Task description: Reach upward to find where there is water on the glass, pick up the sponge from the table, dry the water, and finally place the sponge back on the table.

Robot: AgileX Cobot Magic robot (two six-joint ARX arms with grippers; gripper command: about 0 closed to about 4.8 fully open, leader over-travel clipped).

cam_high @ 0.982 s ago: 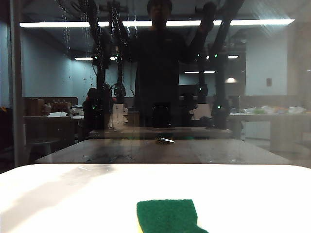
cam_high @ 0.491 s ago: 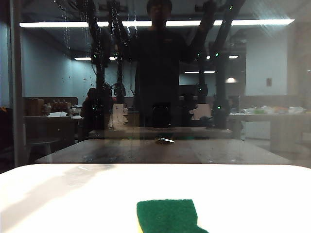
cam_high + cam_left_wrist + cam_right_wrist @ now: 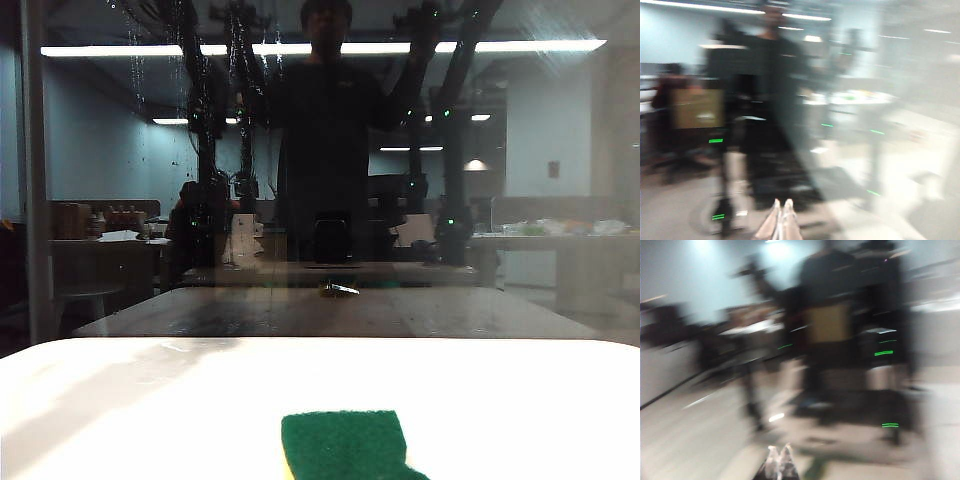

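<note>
The left gripper (image 3: 781, 220) has its fingers clenched on nothing, facing the glass (image 3: 560, 150); the right gripper (image 3: 779, 462) likewise, both views blurred. The sponge (image 3: 345, 445) lies green side up on the white surface (image 3: 500, 400). Water (image 3: 137, 60) streaks the pane's upper left.

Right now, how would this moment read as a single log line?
phase: searching glass for water | sponge: untouched on table | left gripper: shut, empty | right gripper: shut, empty

exterior: dim, sharp, ceiling strip glare on glass (image 3: 560, 180) | both wrist views: heavy motion blur
</note>
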